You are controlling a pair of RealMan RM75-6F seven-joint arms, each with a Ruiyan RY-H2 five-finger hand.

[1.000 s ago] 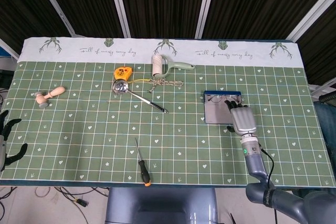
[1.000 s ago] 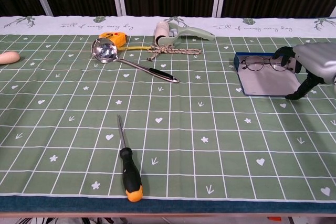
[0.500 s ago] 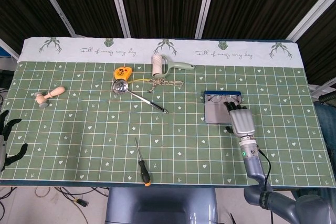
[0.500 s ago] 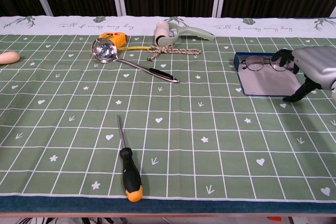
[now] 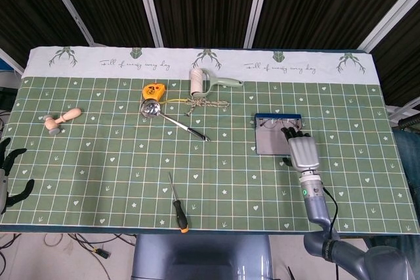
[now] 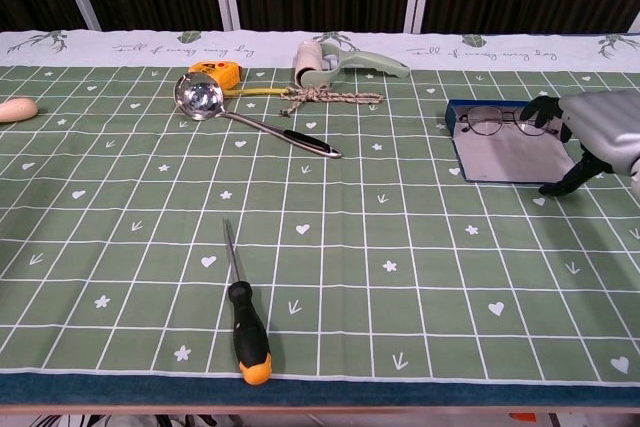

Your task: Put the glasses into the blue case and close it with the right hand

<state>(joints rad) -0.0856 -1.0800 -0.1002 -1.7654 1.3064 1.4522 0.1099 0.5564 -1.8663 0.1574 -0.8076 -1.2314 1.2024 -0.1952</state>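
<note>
Toward the counter's right edge, my open right hand must swing the blue case lid over the glasses squarely.

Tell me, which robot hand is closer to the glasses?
The right hand. It sits right beside the glasses at the open blue case. The left hand is far away, off the table's left edge.

right hand fingers apart, left hand raised
</note>
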